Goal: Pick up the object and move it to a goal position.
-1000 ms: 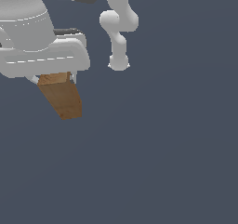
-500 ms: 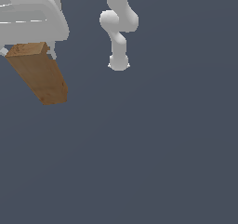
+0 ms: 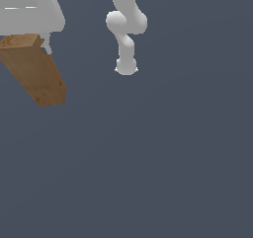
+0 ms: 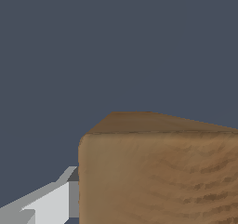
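The brown wood-textured block (image 3: 37, 76) hangs from my white gripper (image 3: 23, 43) at the exterior view's upper left, held off the dark floor. The gripper is shut on the block's upper end; one thin finger (image 3: 47, 45) shows beside it, the other is hidden. The block is tilted, its lower end pointing towards the exterior view's right. In the wrist view the block (image 4: 158, 172) fills the near part of the picture, with one grey-white finger (image 4: 51, 202) pressed against its side.
The arm's white base and lower links (image 3: 126, 29) stand at the exterior view's top middle. A plain dark grey-blue floor (image 3: 158, 158) spreads everywhere else. No goal marker shows.
The gripper has carried the block up and towards the exterior view's left. Both now look larger and sit closer to the upper left corner.
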